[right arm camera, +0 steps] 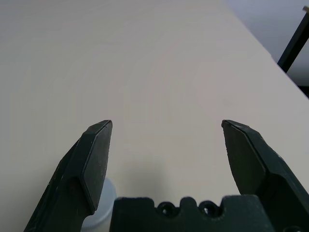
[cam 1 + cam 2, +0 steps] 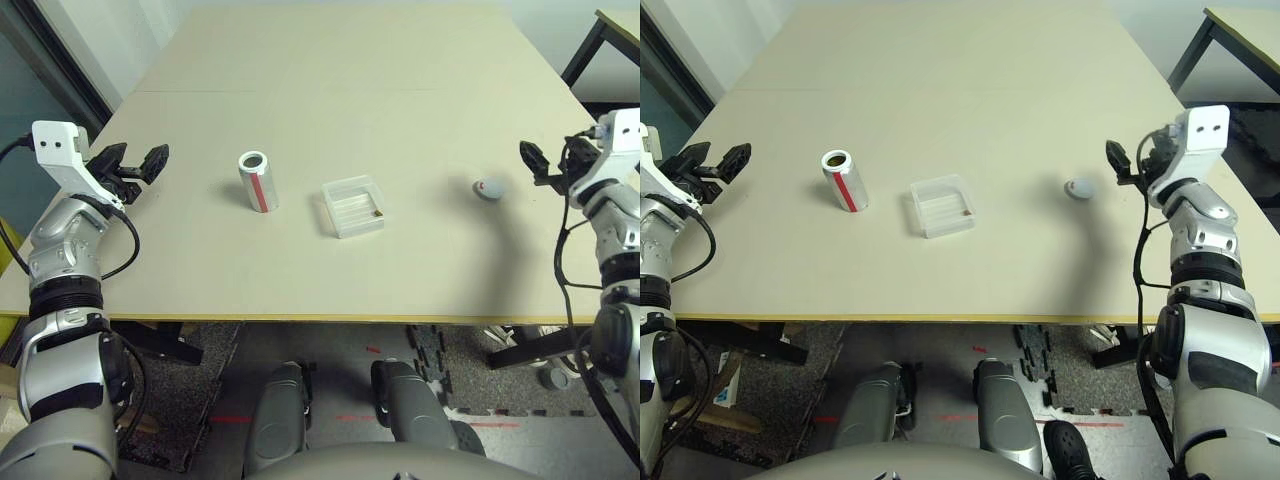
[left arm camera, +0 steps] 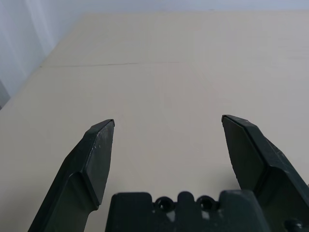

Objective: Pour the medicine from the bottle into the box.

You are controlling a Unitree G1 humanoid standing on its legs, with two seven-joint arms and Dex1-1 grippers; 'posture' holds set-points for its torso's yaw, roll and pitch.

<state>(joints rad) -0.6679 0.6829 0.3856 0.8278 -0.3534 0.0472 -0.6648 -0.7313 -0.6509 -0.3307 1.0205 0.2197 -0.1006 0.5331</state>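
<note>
Your left end effector (image 2: 142,153) is spread and empty beside the tabletop's (image 2: 300,280) left edge; keep it well clear of the open silver bottle (image 2: 262,190) with the red stripe, which stands upright to its right. Next comes the clear plastic box (image 2: 360,230), a dark brown pellet (image 2: 378,213) inside near its right wall, so the pour looks done; you'd best hold both arms off and avoid jolting anything. Farther right lies the loose grey cap (image 2: 489,188), near your right end effector (image 2: 556,152), also spread and empty.
</note>
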